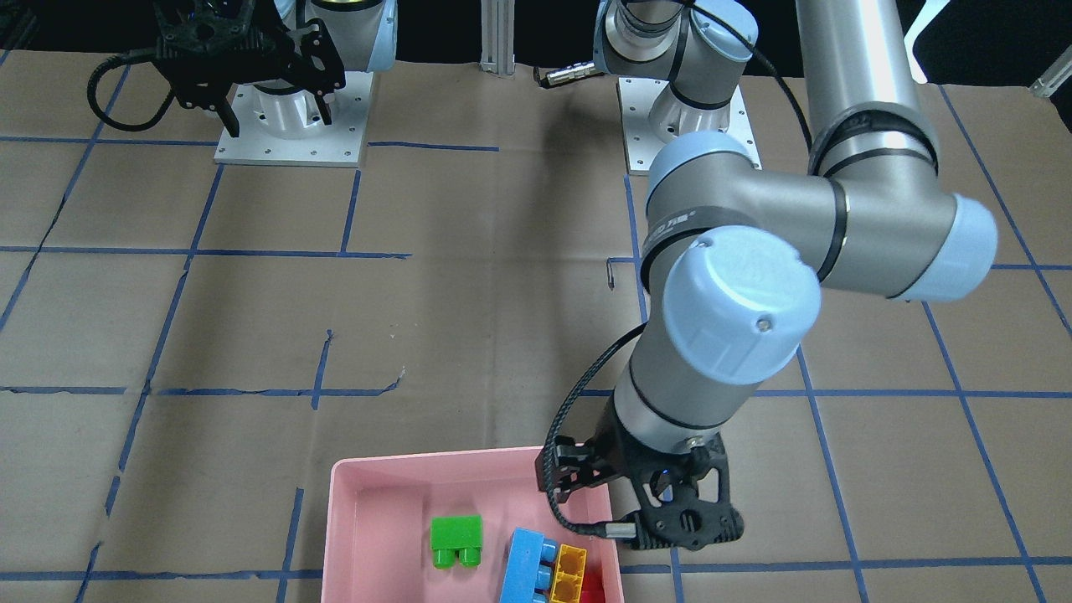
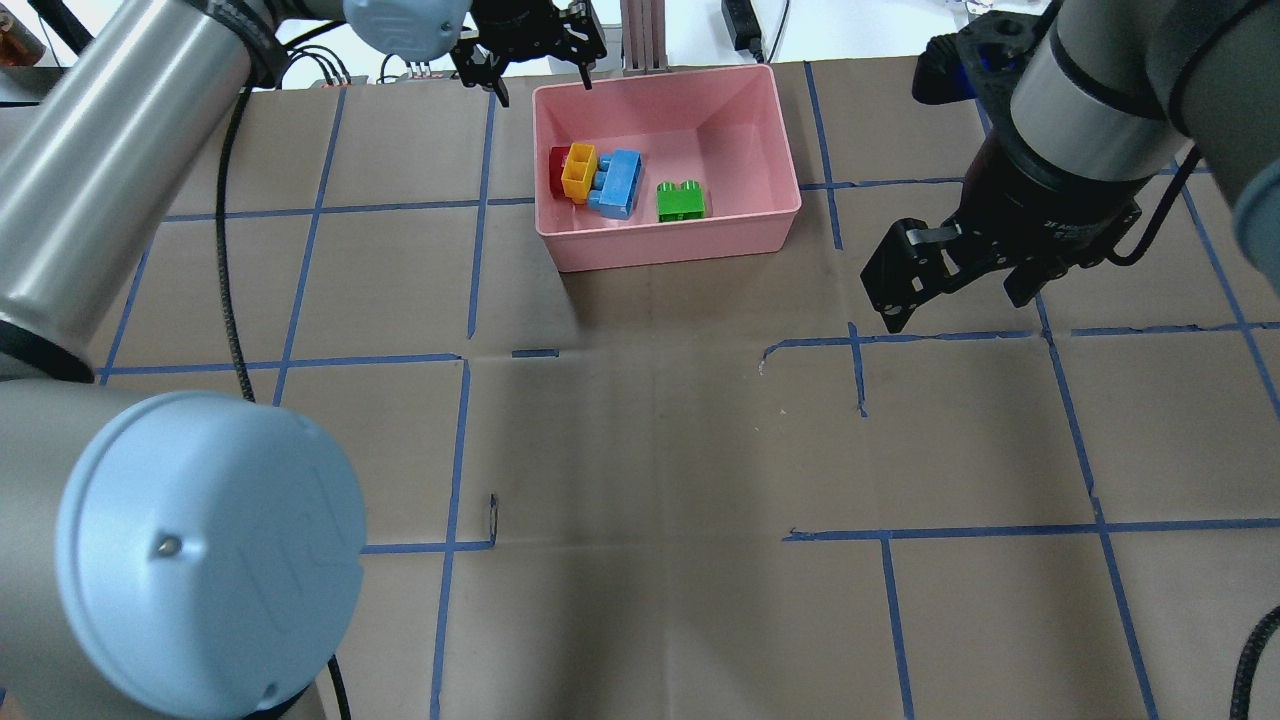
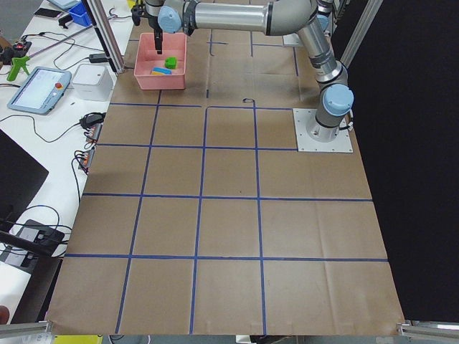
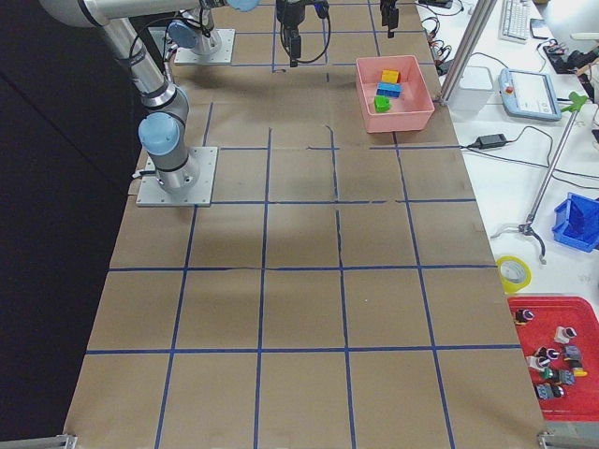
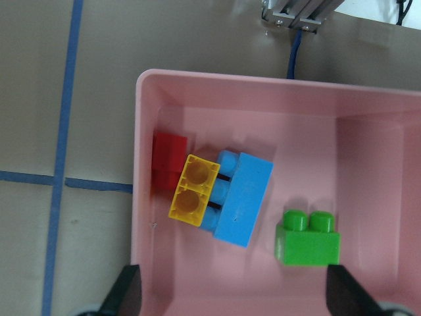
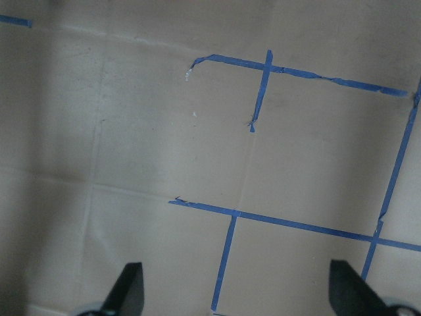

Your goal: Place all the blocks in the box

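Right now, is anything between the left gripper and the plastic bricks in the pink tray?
Nothing visible. The open left gripper hangs over the pink plastic tray; green brick, blue brick, yellow brick, red brick lie uncovered.

1. The pink box (image 5: 296,141), shallow with rounded corners, sits on the bench (image 2: 650,450) and holds all four blocks.
2. The blue block (image 5: 242,199) lies on its side, its studs touching the yellow block (image 5: 193,190).
3. The red block (image 5: 169,160) touches the yellow block, beside the box wall.
4. The green block (image 5: 307,238) lies on its side, apart from the others.
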{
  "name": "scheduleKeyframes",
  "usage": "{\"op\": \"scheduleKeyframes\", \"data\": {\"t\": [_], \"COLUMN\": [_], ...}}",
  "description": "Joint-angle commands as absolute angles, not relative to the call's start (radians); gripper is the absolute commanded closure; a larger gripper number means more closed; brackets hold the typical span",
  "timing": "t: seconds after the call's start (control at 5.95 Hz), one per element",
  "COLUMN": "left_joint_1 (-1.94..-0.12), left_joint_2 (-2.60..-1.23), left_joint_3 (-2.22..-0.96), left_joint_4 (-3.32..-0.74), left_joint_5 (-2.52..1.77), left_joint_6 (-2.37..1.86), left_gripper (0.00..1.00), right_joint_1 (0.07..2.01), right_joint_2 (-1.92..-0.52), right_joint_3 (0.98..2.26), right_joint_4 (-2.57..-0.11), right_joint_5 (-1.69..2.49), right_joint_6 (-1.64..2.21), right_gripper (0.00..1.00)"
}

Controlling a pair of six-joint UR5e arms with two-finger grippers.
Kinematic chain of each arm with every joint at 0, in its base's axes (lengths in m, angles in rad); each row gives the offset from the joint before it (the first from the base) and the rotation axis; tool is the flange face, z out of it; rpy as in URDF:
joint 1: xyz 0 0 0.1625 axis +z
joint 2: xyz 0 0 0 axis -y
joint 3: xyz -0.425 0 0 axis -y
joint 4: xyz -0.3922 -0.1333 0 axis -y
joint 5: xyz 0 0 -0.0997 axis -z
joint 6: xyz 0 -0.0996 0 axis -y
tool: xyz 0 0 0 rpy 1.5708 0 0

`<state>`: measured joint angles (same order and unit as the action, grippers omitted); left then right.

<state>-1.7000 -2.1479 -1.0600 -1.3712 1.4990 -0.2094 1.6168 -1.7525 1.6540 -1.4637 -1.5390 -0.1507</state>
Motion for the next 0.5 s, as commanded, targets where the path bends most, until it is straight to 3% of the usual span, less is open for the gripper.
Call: {"op": "scheduleKeyframes", "data": {"t": [0.0, 0.34], "left_joint_1": [-1.628, -1.608], "left_joint_2": [-1.937, -1.710], "left_joint_3": [-1.289, -1.530], "left_joint_4": [-1.396, -1.390], "left_joint_5": [1.508, 1.588], "left_joint_6": [-0.076, -0.003], "left_gripper": [0.01, 0.01], "right_joint_1": [1.617, 1.617], "right_joint_2": [-1.741, -1.718], "right_joint_3": [1.655, 1.655], "right_joint_4": [-1.483, -1.503], "right_joint_5": [-1.540, -1.539], "right_joint_6": [-0.152, -0.149], "right_gripper": [0.00, 0.00]}}
